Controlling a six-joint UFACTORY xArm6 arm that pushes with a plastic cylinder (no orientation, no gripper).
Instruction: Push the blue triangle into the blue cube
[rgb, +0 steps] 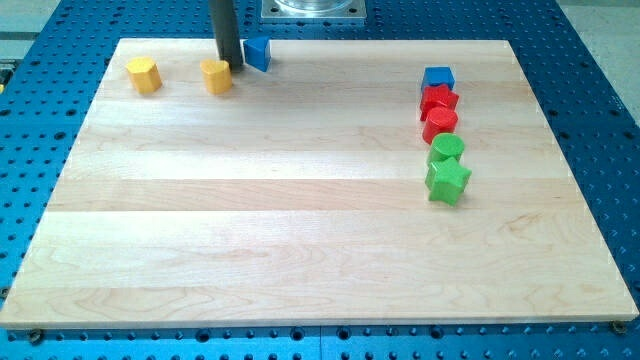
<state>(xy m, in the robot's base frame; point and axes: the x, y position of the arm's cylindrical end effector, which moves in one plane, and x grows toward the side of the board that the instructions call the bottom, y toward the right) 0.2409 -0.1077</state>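
Note:
The blue triangle (259, 53) lies near the board's top edge, left of centre. My tip (231, 64) stands just to its left, touching or almost touching it, between it and a yellow block (216, 76). The blue cube (438, 78) sits far to the view's right, at the top of a column of blocks.
A second yellow block (144, 75) lies at the top left. Below the blue cube stand a red star-like block (439, 100), a red block (440, 124), a green block (447, 150) and a green star (448, 181). The wooden board (300, 220) rests on a blue perforated table.

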